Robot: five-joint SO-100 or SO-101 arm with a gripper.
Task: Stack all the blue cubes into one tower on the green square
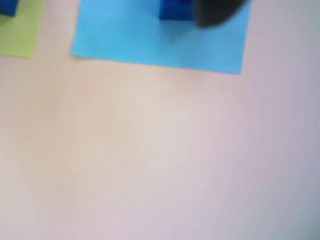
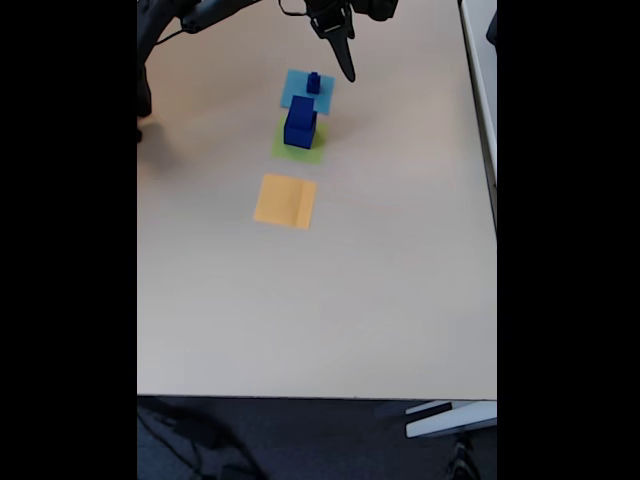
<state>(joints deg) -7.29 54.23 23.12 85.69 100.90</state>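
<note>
You see a small blue cube (image 2: 313, 83) on the light-blue patch, and a larger stack (image 2: 300, 124) at its six o'clock on the green square (image 2: 297, 151).

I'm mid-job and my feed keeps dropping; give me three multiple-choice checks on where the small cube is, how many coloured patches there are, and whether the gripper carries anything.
1. The small cube sits on:
A the orange patch
B the light-blue patch
C bare table

2. Coloured patches on the table:
A two
B three
C five

3. The gripper is:
A carrying a cube
B carrying no cube
C resting on the orange patch

Answers:
1 B: in the fixed view it stands on the light-blue patch.
2 B: light-blue, green patch under the big cube, orange patch.
3 B: nothing blue sits at its tips.
</note>
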